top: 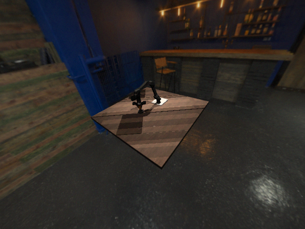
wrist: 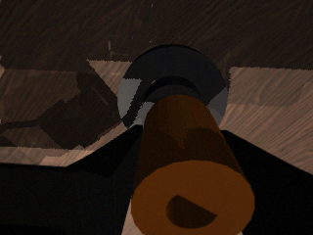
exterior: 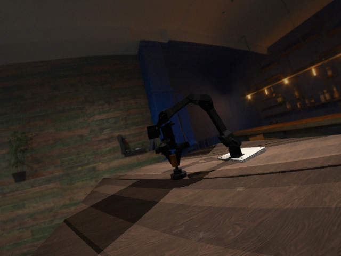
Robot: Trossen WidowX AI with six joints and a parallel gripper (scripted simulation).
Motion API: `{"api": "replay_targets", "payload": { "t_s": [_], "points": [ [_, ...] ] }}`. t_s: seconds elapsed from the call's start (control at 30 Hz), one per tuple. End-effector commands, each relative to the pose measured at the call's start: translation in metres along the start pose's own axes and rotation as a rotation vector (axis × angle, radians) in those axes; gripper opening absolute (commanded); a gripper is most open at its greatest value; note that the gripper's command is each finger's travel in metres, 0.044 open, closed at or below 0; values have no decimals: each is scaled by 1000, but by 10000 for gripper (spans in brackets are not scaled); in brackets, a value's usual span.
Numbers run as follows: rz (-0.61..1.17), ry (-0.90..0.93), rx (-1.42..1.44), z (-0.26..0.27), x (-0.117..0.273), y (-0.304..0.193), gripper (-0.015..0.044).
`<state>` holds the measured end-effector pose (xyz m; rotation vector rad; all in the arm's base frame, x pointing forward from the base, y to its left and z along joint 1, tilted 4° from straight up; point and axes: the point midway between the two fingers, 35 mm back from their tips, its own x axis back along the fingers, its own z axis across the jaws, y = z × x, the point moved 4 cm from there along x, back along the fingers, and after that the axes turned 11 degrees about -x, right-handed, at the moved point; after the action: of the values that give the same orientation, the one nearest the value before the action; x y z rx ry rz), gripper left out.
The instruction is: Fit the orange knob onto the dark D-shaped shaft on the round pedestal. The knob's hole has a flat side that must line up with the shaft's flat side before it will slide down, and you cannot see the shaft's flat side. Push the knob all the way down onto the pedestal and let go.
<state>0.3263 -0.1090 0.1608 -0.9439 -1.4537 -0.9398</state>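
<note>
We are holding the cylindrical orange knob [top: 139, 107] [exterior: 173, 160] [wrist: 188, 142] over the round dark-grey pedestal [top: 140, 111] [exterior: 178, 174] [wrist: 171, 64], so the grasping is done and the fitting is still ahead of us. The knob is standing roughly upright, its lower end right at the narrower raised collar [exterior: 177, 169] [wrist: 172, 88] in the middle of the pedestal, while the broad base is showing well below it. We are not seeing the dark D-shaped shaft itself (whether its tip is already touching or entering the hole, we cannot tell), and nothing is showing us whether the flats are agreeing. What is remaining, as we are judging it, is lining up the flats, perhaps by turning the wrist a little, then pushing the knob fully down and letting go

As for the black parallel-jaw gripper [top: 139, 106] [exterior: 173, 158] [wrist: 179, 135], its fingers are standing partway open, about as wide as the knob, and are closing firmly on it from two opposite sides. The knob is sitting between them, its top end facing the wrist camera with the D-shaped opening [wrist: 191, 212] in plain sight, and its lower end is reaching out past the fingers towards the pedestal
</note>
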Motion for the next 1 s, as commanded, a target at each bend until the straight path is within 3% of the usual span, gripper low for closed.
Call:
{"api": "replay_targets", "payload": {
  "t_s": [0.0, 0.5, 0.73, 0.97],
  "points": [
    [-5, 1, 5, 0, 0, 1, 0],
    [-5, 1, 5, 3, 4, -3, 0],
    [-5, 1, 205, 5, 6, -5, 0],
    [-5, 1, 215, 4, 5, -4, 0]
  ]
}}
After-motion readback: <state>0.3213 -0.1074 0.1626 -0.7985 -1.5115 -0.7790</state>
